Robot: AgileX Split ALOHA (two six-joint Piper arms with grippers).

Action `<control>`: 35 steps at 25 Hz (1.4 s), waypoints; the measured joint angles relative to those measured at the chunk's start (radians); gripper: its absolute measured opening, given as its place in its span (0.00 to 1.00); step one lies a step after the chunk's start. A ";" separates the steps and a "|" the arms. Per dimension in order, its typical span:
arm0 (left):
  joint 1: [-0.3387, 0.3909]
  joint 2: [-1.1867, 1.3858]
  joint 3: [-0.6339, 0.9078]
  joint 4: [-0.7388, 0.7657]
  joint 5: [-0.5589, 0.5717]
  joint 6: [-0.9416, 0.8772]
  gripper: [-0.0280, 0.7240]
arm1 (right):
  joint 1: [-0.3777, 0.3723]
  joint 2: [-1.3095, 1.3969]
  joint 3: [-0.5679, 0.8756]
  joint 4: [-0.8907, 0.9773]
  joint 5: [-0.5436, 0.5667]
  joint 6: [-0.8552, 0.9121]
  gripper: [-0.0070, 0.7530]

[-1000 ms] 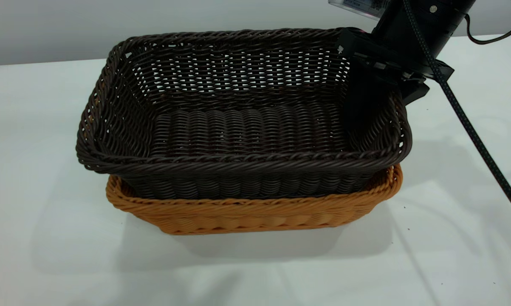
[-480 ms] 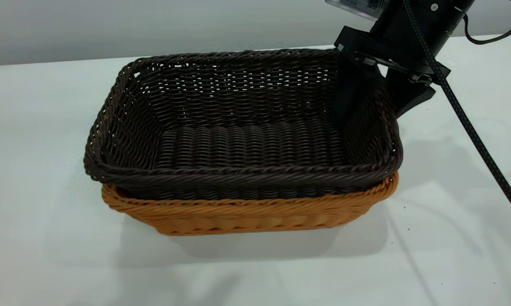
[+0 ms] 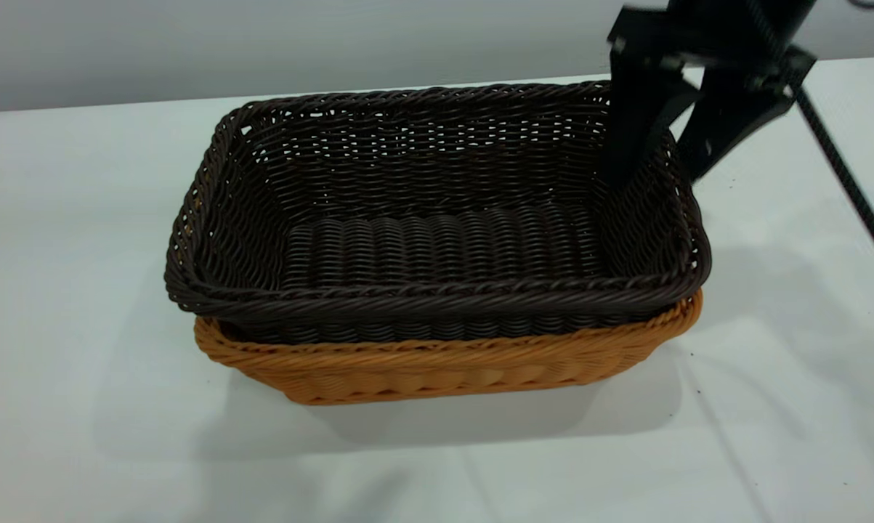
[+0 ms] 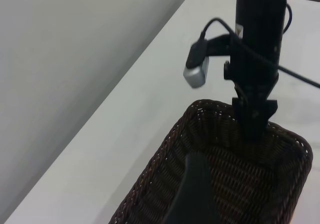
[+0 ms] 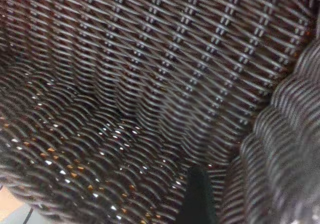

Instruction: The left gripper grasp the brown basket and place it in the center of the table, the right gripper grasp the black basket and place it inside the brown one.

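Exterior view, left to right, everything placed against the brown basket [image 3: 444,367]. Your left gripper [image 4: 195,194] isn't in this view. Only the left wrist view catches a dark blurred bit of it, apparently hanging above the left end of the brown basket and looking along it. You can't tell from that whether it is open or closed. It holds nothing visible, which fits its half of the job being done.

The brown basket sits flat on the table [image 3: 59,218], roughly mid-table, so it looks parked as the receiver. The black basket [image 3: 437,240] is nested inside it. Its rim stands proud above the brown rim all round because the two are near the same size. It sits about level, with a strip of brown rim showing along the near side and at the left corner.

At the right end of the brown basket, your right gripper [image 3: 658,171] straddles the black basket's end wall, one finger inside and one outside. The jaws stand apart, with a gap to the wicker, so nothing is clamped. That end-wall straddle is probably how the basket got carried in. The right wrist view shows only dark weave close up, with orange specks through the holes, so brown is underneath. Placement looks complete to me; what's left is lifting the right gripper straight up without snagging the rim.
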 joint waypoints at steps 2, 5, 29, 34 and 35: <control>0.000 0.000 0.000 0.000 -0.001 0.000 0.76 | 0.000 -0.019 -0.018 -0.006 0.010 0.008 0.70; 0.000 0.000 0.000 0.000 -0.001 0.000 0.76 | 0.000 -0.054 -0.055 -0.003 0.029 0.025 0.70; 0.000 -0.119 0.000 0.008 0.106 -0.107 0.08 | 0.001 -0.641 -0.073 0.040 0.031 0.038 0.01; 0.000 -0.184 0.017 0.060 0.108 -0.209 0.04 | 0.001 -0.823 -0.056 0.006 -0.049 0.084 0.01; 0.000 -0.193 0.024 0.078 0.120 -0.234 0.04 | 0.001 -0.856 -0.047 -0.010 -0.072 0.103 0.01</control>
